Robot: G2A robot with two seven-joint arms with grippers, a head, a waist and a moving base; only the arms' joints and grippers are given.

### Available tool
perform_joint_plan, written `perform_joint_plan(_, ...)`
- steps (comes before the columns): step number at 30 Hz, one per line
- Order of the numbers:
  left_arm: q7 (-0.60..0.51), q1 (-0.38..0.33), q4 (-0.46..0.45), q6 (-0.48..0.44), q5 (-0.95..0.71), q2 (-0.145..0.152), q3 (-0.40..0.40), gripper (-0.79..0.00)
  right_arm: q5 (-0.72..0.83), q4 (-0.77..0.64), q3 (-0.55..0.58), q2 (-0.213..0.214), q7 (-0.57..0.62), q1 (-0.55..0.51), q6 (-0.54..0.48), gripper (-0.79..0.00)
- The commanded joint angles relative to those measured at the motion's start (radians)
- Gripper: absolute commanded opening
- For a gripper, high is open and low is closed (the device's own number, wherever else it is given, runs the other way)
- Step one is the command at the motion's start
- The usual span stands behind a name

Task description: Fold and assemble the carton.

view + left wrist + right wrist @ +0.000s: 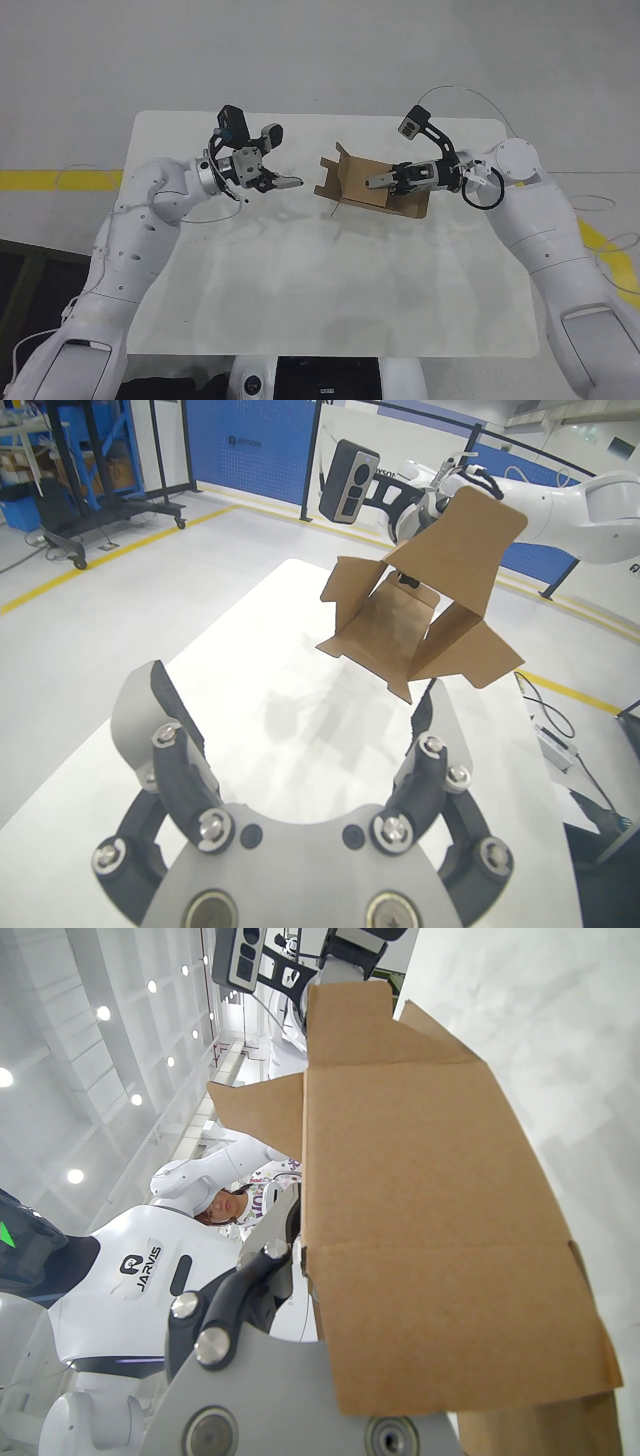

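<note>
**Top view.** The carton [360, 178] is over the far half of the tabletop [330, 290], toward the right arm's side. It is partly erected: the walls form an open sleeve and the end flaps are splayed outward. The right tool [378, 181] reaches into it from the right and grips one wall. The left tool [280, 158] is near the carton's open end but apart from it, with its fingers spread and nothing between them.

**Left wrist view.** The left tool [297, 680] is wide open and faces the carton's [395, 630] open end. The carton appears to be held clear of the tabletop [280, 750]. Four flaps are unfolded: a large one raised above [460, 550], one at each side, and one along the lower edge. A dark fingertip of the right tool [407, 579] is visible inside the sleeve.

**Right wrist view.** A broad carton panel [425, 1228] lies directly against one finger [277, 1228] of the right tool. The opposing finger is hidden behind the cardboard, so the grip is judged to be a pinch on this panel.

**Step in hand.** Judged as end-flap closure: the sleeve is formed and no flap is yet folded.

**Next move.** The left tool should approach the open end and press a side flap inward along its crease while the right tool steadies the carton. The side flaps should be folded before the large flap. Excess pressure may collapse the sleeve or twist it in the pinch.
</note>
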Motion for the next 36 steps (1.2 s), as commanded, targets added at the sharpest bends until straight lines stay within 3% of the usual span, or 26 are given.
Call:
perform_joint_plan(1,0.221,0.000,-0.005,0.000,0.124,0.011,0.036,0.000,0.000,0.000,0.000,0.000,0.000,0.000,0.000,-0.785)
perform_joint_plan(7,0.736,-0.061,0.083,0.003,0.638,0.056,0.125,0.000,0.000,0.000,0.000,0.000,0.000,0.000,0.000,-0.785)
perform_joint_plan(9,0.882,-0.080,0.110,0.069,0.804,0.065,0.157,0.000,0.000,0.000,0.000,0.000,0.000,0.000,0.000,-0.785)
perform_joint_plan(14,1.114,-0.127,0.183,0.302,0.971,0.079,0.270,0.000,0.000,0.000,0.000,0.000,0.000,0.000,0.000,-0.785)
perform_joint_plan(18,1.224,-0.175,0.238,0.412,1.018,0.088,0.361,0.000,0.000,0.000,0.000,0.000,0.000,0.000,0.000,-0.785)
perform_joint_plan(23,1.230,-0.224,0.290,0.418,0.975,0.086,0.486,0.000,0.000,0.000,0.000,0.000,0.000,0.000,0.000,-0.785)
perform_joint_plan(31,0.919,-0.286,0.249,0.106,0.582,0.085,0.598,0.000,0.000,0.000,0.000,0.000,0.000,0.000,0.000,-0.785)
perform_joint_plan(36,0.839,-0.297,0.223,0.027,0.519,0.089,0.615,0.000,0.000,0.000,0.000,0.000,0.000,0.000,0.000,-0.785)
